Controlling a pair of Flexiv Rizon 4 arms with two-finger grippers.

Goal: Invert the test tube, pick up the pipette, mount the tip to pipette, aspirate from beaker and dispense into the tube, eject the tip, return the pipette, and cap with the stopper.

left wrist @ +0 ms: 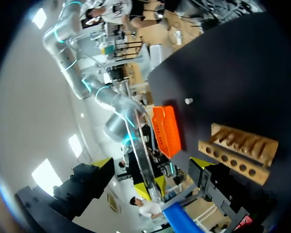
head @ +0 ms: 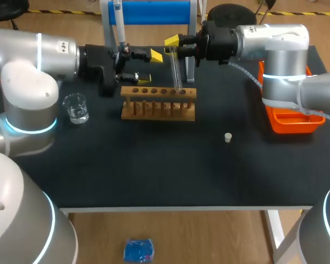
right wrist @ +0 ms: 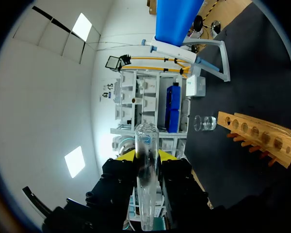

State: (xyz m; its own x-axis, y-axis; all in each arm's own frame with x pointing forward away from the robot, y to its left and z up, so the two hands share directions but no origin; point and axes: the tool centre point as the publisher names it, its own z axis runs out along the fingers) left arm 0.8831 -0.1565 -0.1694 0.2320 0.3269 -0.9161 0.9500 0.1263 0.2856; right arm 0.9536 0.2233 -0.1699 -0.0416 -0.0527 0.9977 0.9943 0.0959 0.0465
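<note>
My right gripper (head: 175, 48) is shut on a clear glass test tube (head: 176, 70), which it holds upright over the wooden rack (head: 158, 103). The tube's lower end is level with the rack's top near a right-hand hole. In the right wrist view the tube (right wrist: 146, 184) stands between the yellow tips. My left gripper (head: 150, 66) is open just left of the tube and behind the rack. From the left wrist the tube (left wrist: 141, 158) shows ahead, between the spread fingers (left wrist: 105, 165). The pipette (head: 120, 23) hangs on the blue stand (head: 154, 12). A beaker (head: 76, 108) stands at the left, and a small white stopper (head: 227, 137) lies to the right.
An orange tray (head: 290, 118) sits at the table's right edge under my right arm. The blue stand's legs rise right behind both grippers. The black table (head: 170, 165) stretches in front of the rack.
</note>
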